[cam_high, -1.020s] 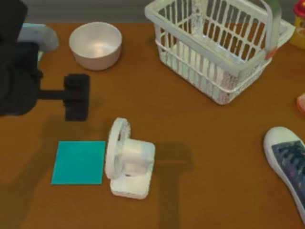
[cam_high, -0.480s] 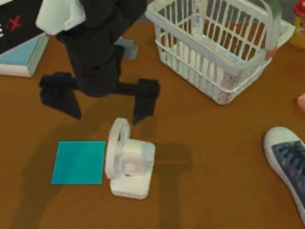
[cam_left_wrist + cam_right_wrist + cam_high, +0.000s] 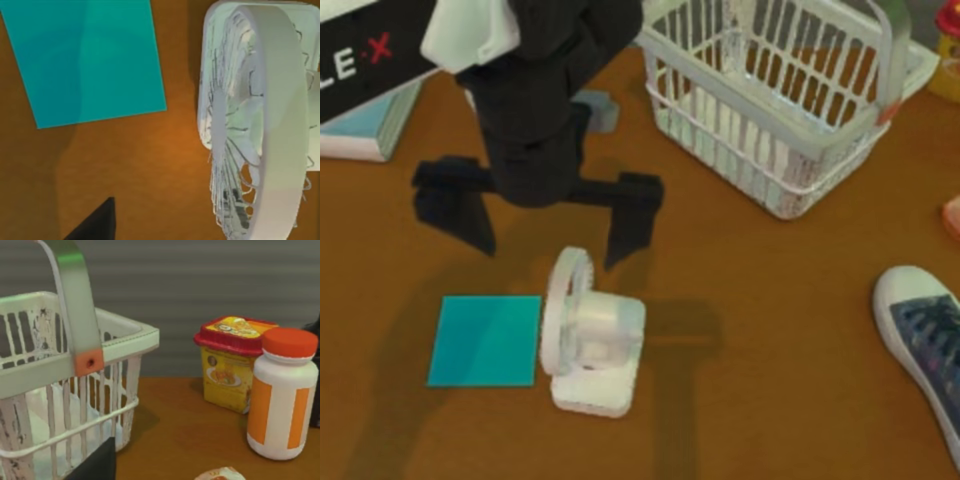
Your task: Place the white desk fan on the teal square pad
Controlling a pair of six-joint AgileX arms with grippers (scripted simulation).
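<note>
brown counter (image 3: 770, 330) carries everything. biggest item is the white wire basket (image 3: 780, 100) at back right, its handle with an orange clip; right wrist view shows that clip close up, plus the basket's chipped bars.

left arm (image 3: 535, 90) reaches in from the top view's upper left, w/ white lettering "le" and a red "x" on its black housing. left gripper (image 3: 545, 225) hangs over the counter just behind the white desk fan (image 3: 588, 345), fingers spread wide, holding and touching nothing; one fingertip is behind the teal square pad (image 3: 485, 340), the other behind the fan's ring guard. left wrist view shows only one dark fingertip (image 3: 95, 225) at the frame edge.

fan stands on the counter, ring guard upright and facing the pad, boxy base on the side away from it. guard edge is just beside the pad's right edge; fan isn't on the pad. left wrist view gives the guard's thin spokes and the bare strip of counter btwn fan and pad, which the top view barely shows.

light-blue book (image 3: 370, 125) lies at back left, partly under the arm. dark blue sneaker w/ white toe cap (image 3: 925, 335) at the right edge.

right gripper: only a dark tip shows in its wrist view, can't tell its opening. that view alone shows fully a yellow tub w/ red lid (image 3: 232, 360), label unreadable, and a white bottle w/ orange cap (image 3: 282, 392).
</note>
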